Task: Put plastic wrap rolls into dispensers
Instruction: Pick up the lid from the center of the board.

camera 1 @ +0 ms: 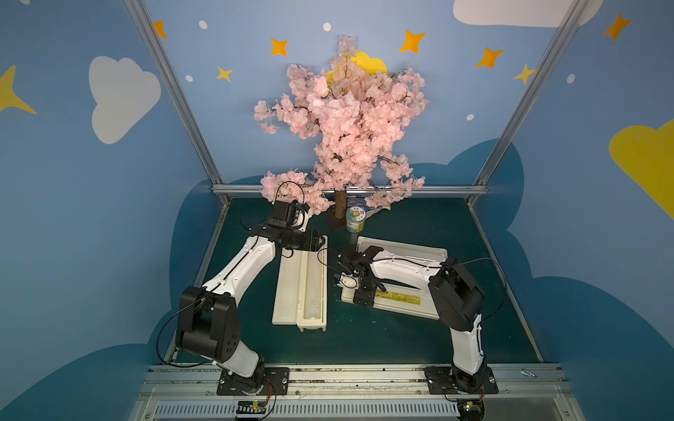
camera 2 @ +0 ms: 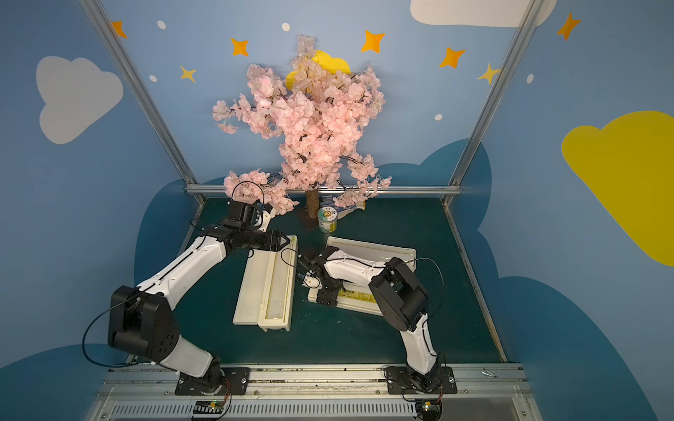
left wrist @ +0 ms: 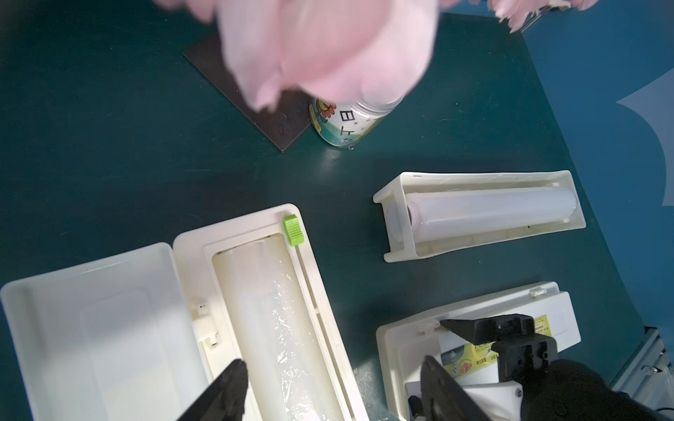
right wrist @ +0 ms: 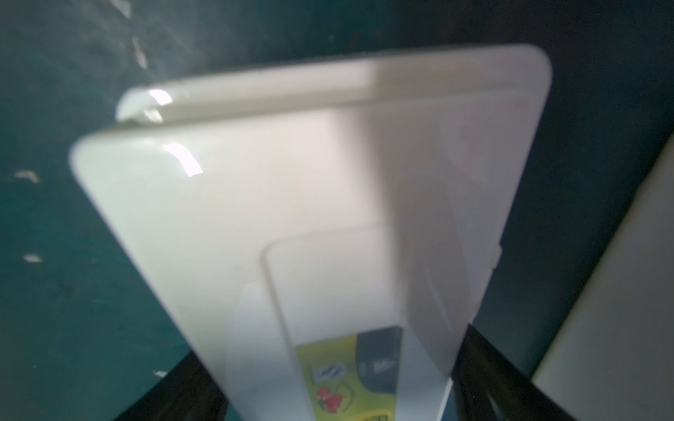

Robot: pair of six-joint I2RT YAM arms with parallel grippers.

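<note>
Both rolls are already in place. One roll [left wrist: 270,320] lies along the trough of the left dispenser [camera 1: 313,326], and its lid [camera 1: 288,288] is folded flat on the tabletop [camera 1: 401,346] beside it. The other roll [left wrist: 488,211] lies inside the right dispenser [left wrist: 485,238]. The labelled lid [left wrist: 408,339] of that one lies on the near side. In the left wrist view a strip of tabletop shows between the two, so I cannot tell if they are joined.

The step in hand seems to be the closing of this labelled lid. The right gripper [camera 1: 366,295] is at its end, with the jaws wide apart, one at each long edge. Whether they press on it I cannot tell. To do it well, I think the lid must turn slowly toward the trough, so that the roll is not pushed out and no loose film is caught under the rim.

The left gripper [left wrist: 332,361] hovers over the far end of the left dispenser, jaws apart and empty. A can [camera 1: 354,218] and a pink tree [camera 1: 339,120] stand behind.
</note>
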